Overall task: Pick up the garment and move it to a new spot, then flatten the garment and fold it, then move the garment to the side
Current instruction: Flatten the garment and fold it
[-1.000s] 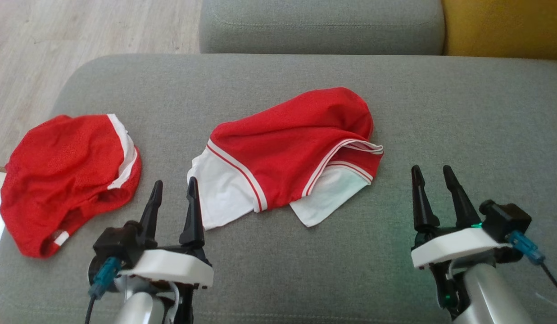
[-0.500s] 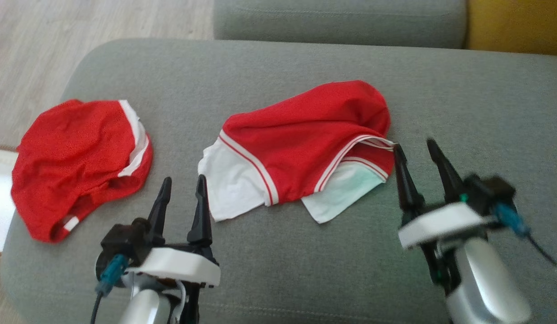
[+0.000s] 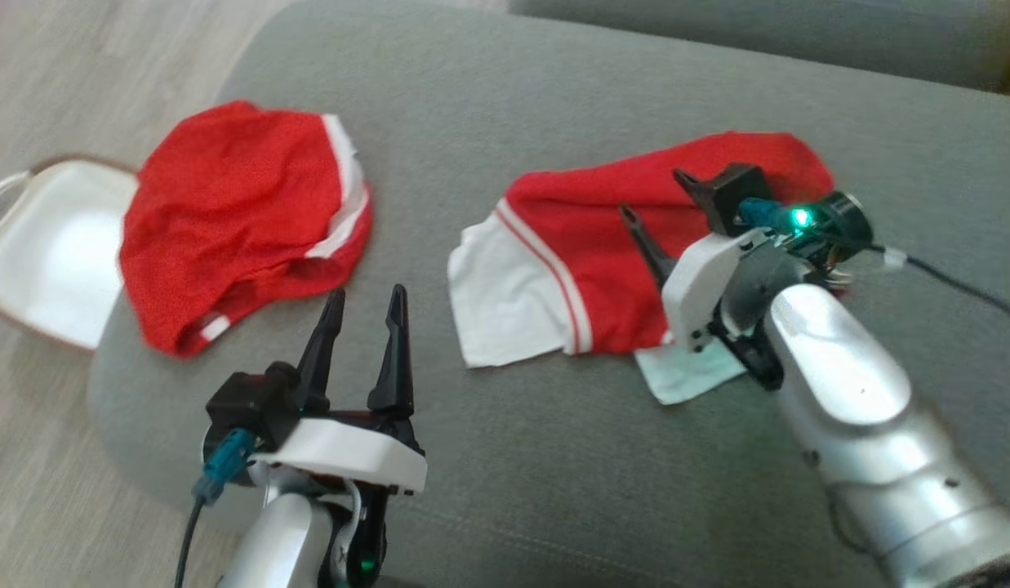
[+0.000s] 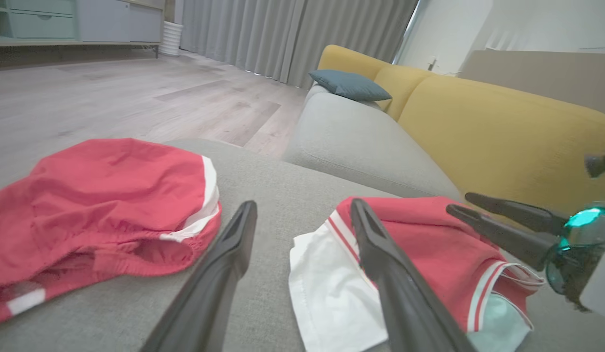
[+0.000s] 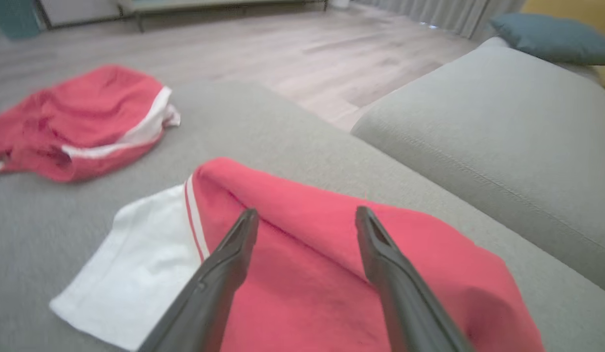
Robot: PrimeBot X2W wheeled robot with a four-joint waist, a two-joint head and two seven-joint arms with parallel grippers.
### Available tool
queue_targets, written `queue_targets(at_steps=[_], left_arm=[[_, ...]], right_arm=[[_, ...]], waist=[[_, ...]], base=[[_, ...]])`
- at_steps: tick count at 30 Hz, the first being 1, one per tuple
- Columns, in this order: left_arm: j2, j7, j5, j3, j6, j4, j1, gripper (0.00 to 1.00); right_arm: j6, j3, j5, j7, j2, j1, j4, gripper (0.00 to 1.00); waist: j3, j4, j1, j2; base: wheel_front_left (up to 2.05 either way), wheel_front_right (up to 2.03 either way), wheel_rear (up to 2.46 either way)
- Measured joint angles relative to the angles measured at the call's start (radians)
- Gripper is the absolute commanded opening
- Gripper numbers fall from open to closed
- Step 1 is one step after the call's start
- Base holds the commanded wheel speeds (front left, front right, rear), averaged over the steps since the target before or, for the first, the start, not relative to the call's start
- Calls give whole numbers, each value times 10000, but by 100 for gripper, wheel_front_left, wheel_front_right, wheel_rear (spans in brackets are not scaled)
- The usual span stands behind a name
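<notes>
Left gripper (image 3: 367, 292): nearest the camera, low over the grey sofa cushion (image 3: 553, 457); fingers spread wide, holding nothing, touching nothing; it points into the bare gap between the two red garments
Right gripper (image 3: 653, 193): further out, reaching over the red and white garment (image 3: 586, 245); fingers spread fully apart and nothing held; in the right wrist view they straddle a raised red fold, though I cannot tell whether the tips touch the cloth
Garment: crumpled at the middle of the cushion, not yet lifted; its white panel lies at the robot's left end, the red bulk to the right and further back, a pale flap showing at the near edge under the right arm
Long axis: roughly side to side across the cushion, slanting from near left to far right
Nearer arm: the right (already above the red part); the left stands just beside the white end, so a two-handed lift looks within reach
Second red garment (image 3: 235, 212): heaped at the cushion's left edge, well apart from the right gripper
White tub (image 3: 47, 253): on the floor, left of the cushion
Beyond: yellow sofa back (image 4: 478, 127) with a blue pillow (image 4: 348, 84)
</notes>
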Motion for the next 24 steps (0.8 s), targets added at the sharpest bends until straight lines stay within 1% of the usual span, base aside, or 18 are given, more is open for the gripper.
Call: queue_targets(at_steps=[4, 7, 13, 17, 20, 21, 22, 24], left_arm=[[2, 0, -180, -52, 92, 33, -10, 100], [2, 0, -336, -155, 104, 48, -17, 100], [-2, 0, -570, -374, 178, 27, -188, 100], [-2, 0, -675, -510, 255, -15, -193, 100], [-6, 0, -700, -596, 267, -33, -204, 100], [-6, 0, -727, -594, 268, -35, -215, 100], [-4, 0, -763, -594, 278, -36, -221, 100], [-4, 0, -767, -589, 284, -36, -229, 100]], right_arm=[[0, 1218, -167, 190, -780, -859, 984, 100], [0, 2079, -351, 232, -1141, -1505, 1595, 100], [0, 3444, -403, 276, -1540, -2524, 2775, 100], [2, 4236, 125, 389, -1613, -2903, 3429, 100], [2, 4472, 531, 387, -1712, -3201, 3839, 100], [2, 4483, 665, 372, -1733, -3309, 3973, 66], [2, 4470, 784, 278, -1743, -3408, 4077, 0], [2, 4397, 980, -6, -1728, -3588, 4211, 0]], waist=[[209, 579, 0, 0], [351, 954, 0, 0], [610, 1527, 0, 0], [774, 1772, 0, 0], [905, 1889, 0, 0], [942, 1913, 0, 0], [975, 1926, 0, 0], [997, 1905, 0, 0]], base=[[0, 0, 0], [0, 0, 0], [0, 0, 0], [0, 0, 0], [0, 0, 0], [0, 0, 0], [0, 0, 0], [0, 0, 0]])
